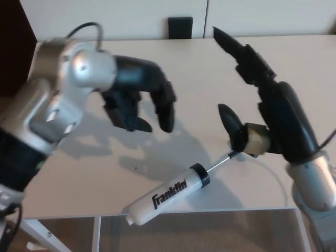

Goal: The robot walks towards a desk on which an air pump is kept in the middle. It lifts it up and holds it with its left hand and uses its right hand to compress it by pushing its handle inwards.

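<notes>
The white air pump (165,196), marked Franklin, lies on the pale desk (194,84) close to its front edge, its base hanging slightly over. A black collar caps the barrel and a thin rod (219,161) runs up-right toward my right hand. My left hand (139,100) hovers above the desk, left of and beyond the pump, fingers curled down and apart, holding nothing. My right hand (262,113) stands open to the right, fingers pointing away, thumb low near the rod's end. The pump's handle is hidden behind that hand.
A black rectangular object (180,27) sits at the desk's far edge against the white wall. The desk's front edge (210,211) runs just below the pump, with floor beneath. A cable's thin shadow (273,168) curves on the desk near my right forearm.
</notes>
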